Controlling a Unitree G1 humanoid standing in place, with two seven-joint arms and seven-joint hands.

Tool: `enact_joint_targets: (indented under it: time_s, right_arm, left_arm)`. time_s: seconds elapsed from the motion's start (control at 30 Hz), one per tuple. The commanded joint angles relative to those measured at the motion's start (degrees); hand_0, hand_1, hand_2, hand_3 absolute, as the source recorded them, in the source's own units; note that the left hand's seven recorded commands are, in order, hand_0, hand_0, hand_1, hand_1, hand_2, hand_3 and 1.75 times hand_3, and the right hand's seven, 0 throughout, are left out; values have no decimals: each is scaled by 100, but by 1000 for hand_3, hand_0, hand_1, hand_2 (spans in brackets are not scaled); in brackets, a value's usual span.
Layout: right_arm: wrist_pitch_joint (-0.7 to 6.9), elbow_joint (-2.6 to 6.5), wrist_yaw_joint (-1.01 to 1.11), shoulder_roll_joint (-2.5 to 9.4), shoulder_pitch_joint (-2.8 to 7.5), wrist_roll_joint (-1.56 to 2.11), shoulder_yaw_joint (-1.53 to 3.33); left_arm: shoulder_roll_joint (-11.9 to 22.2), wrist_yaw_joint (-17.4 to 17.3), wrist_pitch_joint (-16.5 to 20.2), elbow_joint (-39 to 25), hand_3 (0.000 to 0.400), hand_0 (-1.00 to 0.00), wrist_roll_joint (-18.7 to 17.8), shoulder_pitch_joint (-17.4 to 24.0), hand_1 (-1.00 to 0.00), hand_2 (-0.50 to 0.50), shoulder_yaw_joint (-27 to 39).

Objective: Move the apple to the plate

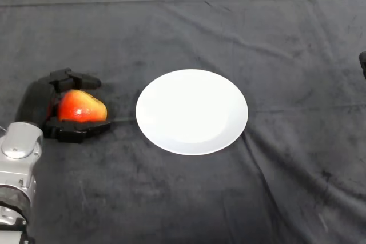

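A red and yellow apple point(83, 107) lies on the dark cloth at the left of the head view. My left hand point(40, 100) is wrapped round it, fingers curled over its far side and thumb under its near side. A white round plate point(191, 111) rests in the middle of the table, a short way right of the apple, with nothing on it.
The dark cloth point(257, 198) covers the whole table and shows creases. A small dark object point(362, 64) pokes in at the right edge. My silver-grey forearm point(17, 170) comes up from the lower left corner.
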Motion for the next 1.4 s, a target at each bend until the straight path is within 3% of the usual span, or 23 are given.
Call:
enact_joint_targets:
  time_s: [0.03,0.27,0.63,0.9,1.37,1.4]
  right_arm:
    - [-11,-51,-12,-132,-95,63,-57]
    - [-11,-55,-14,-130,-94,63,-56]
    - [-11,-57,-15,-130,-93,62,-55]
    - [-11,-54,-14,-131,-95,63,-55]
    - [-11,-42,-11,-136,-99,65,-58]
    - [-11,-41,-10,-136,-100,65,-58]
  left_arm:
    - [-151,151,-184,-287,400,-1000,121,-338,-1000,0,-244]
    - [-441,442,-617,-553,400,-1000,271,-254,-1000,0,-590]
    - [-630,514,-1252,-488,400,-1000,253,-144,-1000,0,-1169]
    - [-797,542,-1430,-239,400,-1000,108,-145,-1000,0,-1714]
    - [-819,251,-1425,15,400,-1000,-407,-248,-1000,0,-2359]
    - [-815,237,-1417,22,353,-694,-441,-255,-882,94,-2390]
